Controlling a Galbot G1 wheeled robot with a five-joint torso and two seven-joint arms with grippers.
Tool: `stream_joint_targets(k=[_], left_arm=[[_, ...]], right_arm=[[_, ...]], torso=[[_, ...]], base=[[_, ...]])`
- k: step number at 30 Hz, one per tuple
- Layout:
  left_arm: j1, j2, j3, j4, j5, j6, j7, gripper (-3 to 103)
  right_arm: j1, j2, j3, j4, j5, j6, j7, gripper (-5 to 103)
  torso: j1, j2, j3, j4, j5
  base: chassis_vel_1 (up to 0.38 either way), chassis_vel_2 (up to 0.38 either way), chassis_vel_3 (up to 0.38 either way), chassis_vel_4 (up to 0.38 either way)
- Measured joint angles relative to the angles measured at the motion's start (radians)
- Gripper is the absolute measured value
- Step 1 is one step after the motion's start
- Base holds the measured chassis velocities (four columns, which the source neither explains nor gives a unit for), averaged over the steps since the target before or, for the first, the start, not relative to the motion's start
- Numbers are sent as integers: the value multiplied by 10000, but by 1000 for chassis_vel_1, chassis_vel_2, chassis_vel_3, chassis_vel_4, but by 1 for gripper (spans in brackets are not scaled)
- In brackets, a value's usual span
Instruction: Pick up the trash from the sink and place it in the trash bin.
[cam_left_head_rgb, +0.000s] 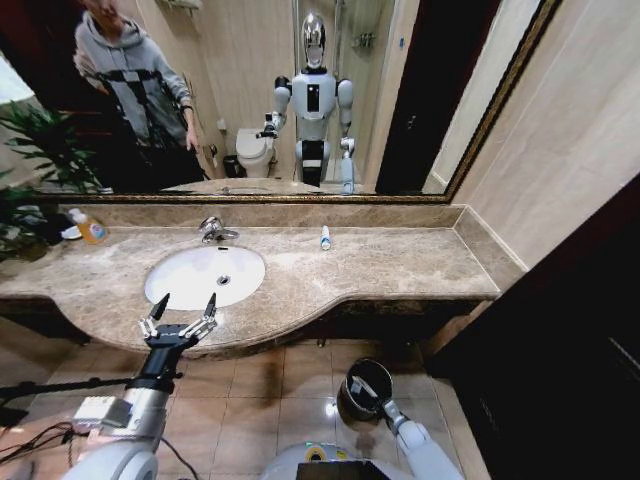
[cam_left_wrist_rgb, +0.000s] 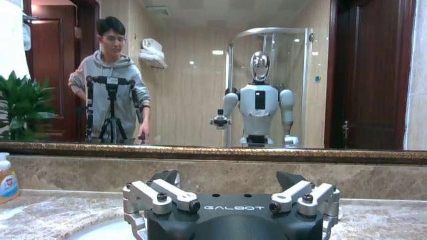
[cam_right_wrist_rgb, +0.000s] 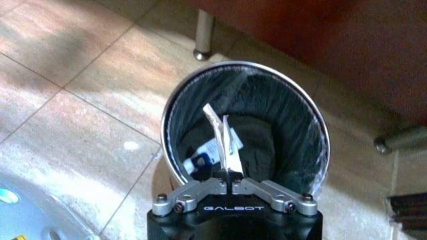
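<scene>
Marble runs brown-beige across the table (cam_left_head_rgb: 380, 265), under a wide mirror, with tan tiled floor below. A white packet (cam_right_wrist_rgb: 223, 145) is pinched in the right hand (cam_right_wrist_rgb: 231, 182), directly over the trash bin (cam_right_wrist_rgb: 175, 100), where at least one other piece lies. The sink (cam_left_head_rgb: 175, 285) looks bare; one blue-capped tube (cam_left_head_rgb: 325, 237) lies near the table's back edge. The left hand (cam_left_head_rgb: 180, 315) hovers spread wide at the front edge by the sink.

We see an orange soap bottle (cam_left_head_rgb: 91, 229) at the desk's (cam_left_head_rgb: 400, 262) far left corner, plant (cam_left_head_rgb: 35, 150) beside it.
</scene>
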Motion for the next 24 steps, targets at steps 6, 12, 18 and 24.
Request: stream_joint_targets(k=[6,12,18,24], left_arm=[[-1,0,0,0,0,0,0,100],[0,0,0,0,0,0,0,100],[0,0,0,0,0,0,0,100],[0,0,0,0,0,0,0,100]], right_arm=[[250,-3,15,-400,385,-134,159,8],[251,19,54,-356,542,-259,350,24],[94,71,127,-28,759,-332,436,45],[-400,27,190,735,1008,-245,491,73]], torso=[[-1,0,0,0,-1],[-1,0,0,0,-1],[0,0,-1,0,-1],[-1,0,-1,0,-1]], base=[[0,0,0,0],[0,0,0,0],[0,0,0,0],[0,0,0,0]])
